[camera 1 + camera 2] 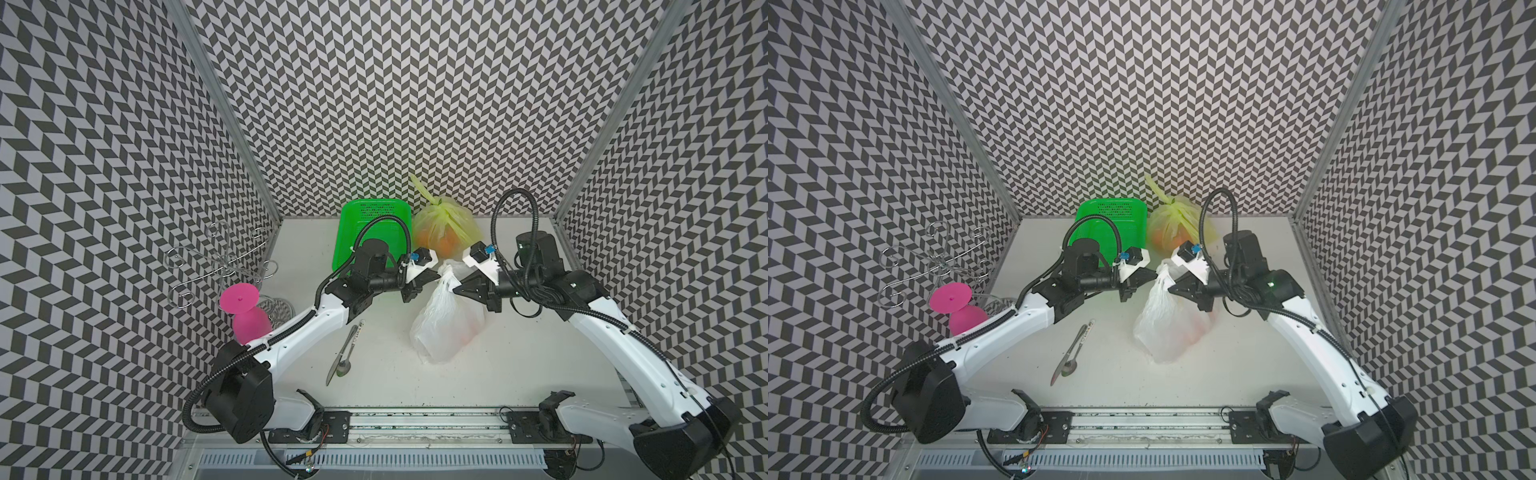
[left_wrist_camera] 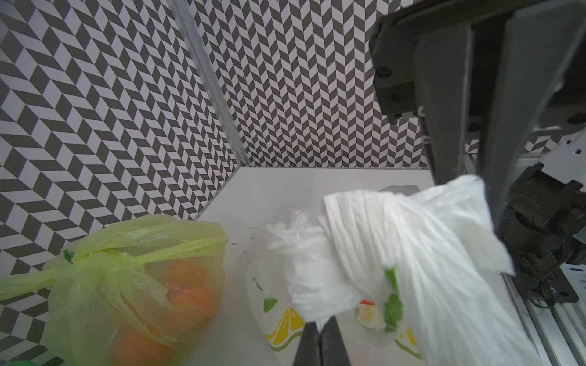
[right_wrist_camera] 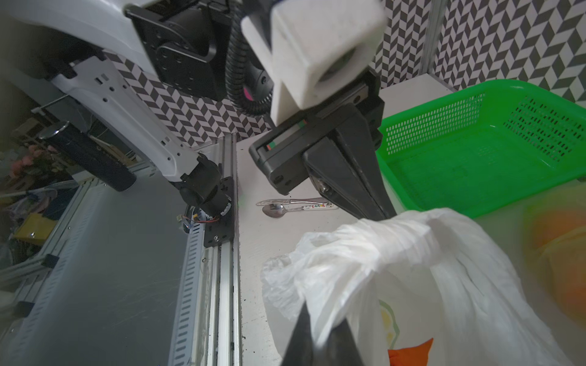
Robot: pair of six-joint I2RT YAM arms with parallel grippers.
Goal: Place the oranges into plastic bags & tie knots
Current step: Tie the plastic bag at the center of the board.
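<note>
The white plastic bag (image 1: 446, 328) with a lemon-slice print stands mid-table, and oranges (image 1: 471, 326) show faintly through it. Its top strips (image 2: 317, 266) are bunched and twisted together. My left gripper (image 2: 320, 323) is shut on one white strip. From the opposite side my right gripper (image 3: 322, 323) is shut on another part of the bag's top. Both grippers meet above the bag in both top views, the left gripper (image 1: 436, 272) and the right gripper (image 1: 456, 289). Behind them sits the yellow-green plastic bag (image 1: 446, 224), tied with a knot (image 1: 436, 203), with oranges (image 2: 190, 294) inside.
A green mesh basket (image 1: 374, 224) stands at the back beside the yellow-green bag, partly behind my left arm. A knife and spoon (image 1: 345, 353) lie left of the white bag. A pink cup (image 1: 245, 311) and a wire rack (image 1: 220, 262) stand at the left wall.
</note>
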